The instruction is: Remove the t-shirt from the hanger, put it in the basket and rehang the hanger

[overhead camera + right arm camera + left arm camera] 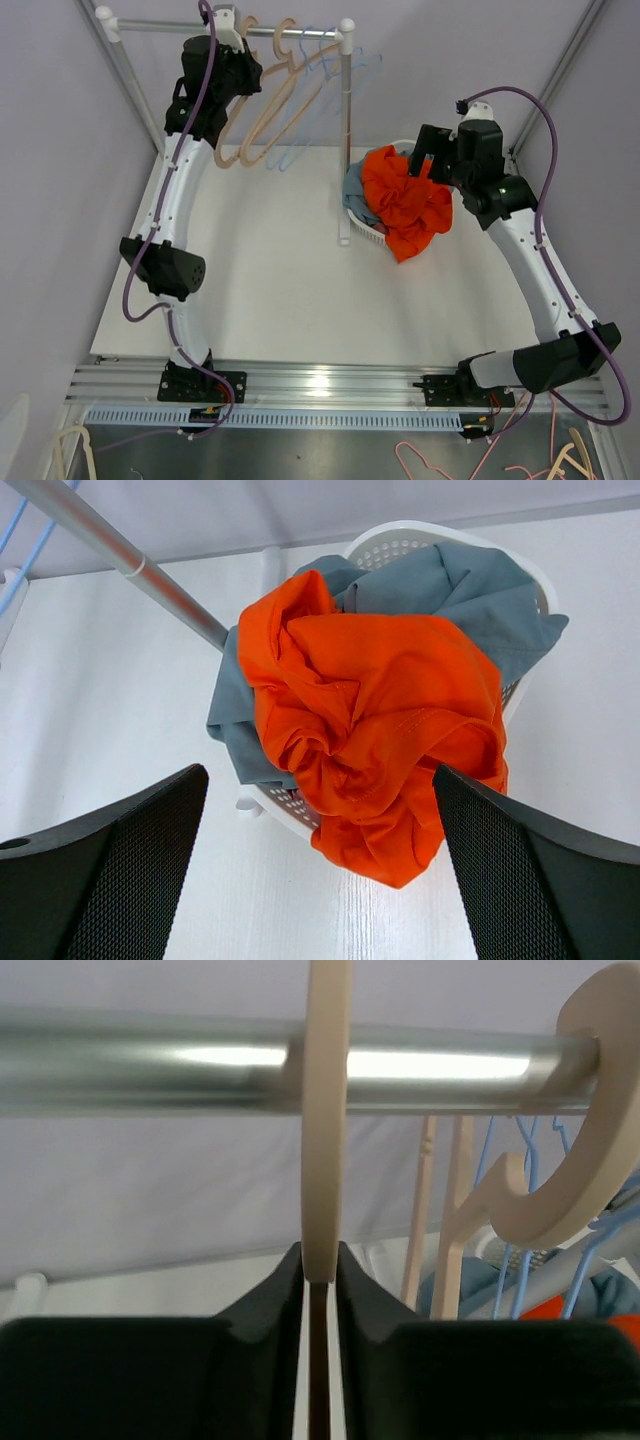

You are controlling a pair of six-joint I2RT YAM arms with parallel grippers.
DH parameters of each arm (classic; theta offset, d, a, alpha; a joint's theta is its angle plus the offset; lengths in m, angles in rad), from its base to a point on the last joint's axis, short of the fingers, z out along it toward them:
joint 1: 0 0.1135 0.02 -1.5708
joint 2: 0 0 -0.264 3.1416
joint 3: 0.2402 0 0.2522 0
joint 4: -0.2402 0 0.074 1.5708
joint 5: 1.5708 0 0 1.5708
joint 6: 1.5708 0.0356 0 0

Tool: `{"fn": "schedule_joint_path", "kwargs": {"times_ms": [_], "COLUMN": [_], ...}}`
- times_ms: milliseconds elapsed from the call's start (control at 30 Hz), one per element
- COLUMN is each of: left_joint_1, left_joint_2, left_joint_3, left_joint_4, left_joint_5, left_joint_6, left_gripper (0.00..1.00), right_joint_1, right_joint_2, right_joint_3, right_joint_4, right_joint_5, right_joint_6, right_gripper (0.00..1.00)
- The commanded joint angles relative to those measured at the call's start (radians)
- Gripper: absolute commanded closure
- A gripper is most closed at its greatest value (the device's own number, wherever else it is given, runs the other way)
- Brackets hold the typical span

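Observation:
An orange t-shirt (408, 203) lies crumpled on top of a white basket (362, 227), spilling over its front rim; it also shows in the right wrist view (375, 720). No shirt hangs on any hanger. My right gripper (320, 880) is open and empty just above the orange t-shirt. My left gripper (320, 1265) is up at the metal rail (150, 1060), shut on the thin edge of a beige wooden hanger (327, 1120) that hooks over the rail. In the top view the left gripper (243, 62) sits by the bare beige hangers (262, 110).
A grey-blue garment (470, 590) lies under the orange one in the basket. A second beige hanger hook (590, 1130) and blue wire hangers (318, 85) hang on the rail. The rack's upright post (347, 130) stands left of the basket. More hangers (540, 462) lie below the table's near edge.

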Motion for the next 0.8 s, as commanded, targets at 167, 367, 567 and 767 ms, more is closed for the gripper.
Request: {"fn": "schedule_joint_path", "kwargs": {"times_ms": [167, 367, 567, 767], "left_joint_1": [-0.01, -0.01, -0.01, -0.01], "left_joint_2": [-0.266, -0.489, -0.831, -1.245], "left_joint_3": [-0.144, -0.223, -0.609, -1.192], "left_joint_4": [-0.007, -0.104, -0.115, 0.068], "left_joint_5": [-0.032, -0.17, -0.197, -0.103], "left_joint_6": [-0.047, -0.115, -0.251, -0.323], "left_gripper": [0.31, 0.0, 0.0, 0.01], "right_joint_1": [-0.004, -0.004, 0.016, 0.062], "right_joint_2": [-0.047, -0.087, -0.113, -0.219], "right_joint_3": [0.025, 0.082, 0.075, -0.148], "right_joint_4": [0.004, -0.025, -0.033, 0.151], "right_joint_5": [-0.019, -0.031, -0.002, -0.008], "right_joint_6": [0.0, -0.003, 0.052, 0.125], "right_gripper": [0.01, 0.0, 0.01, 0.01]}}
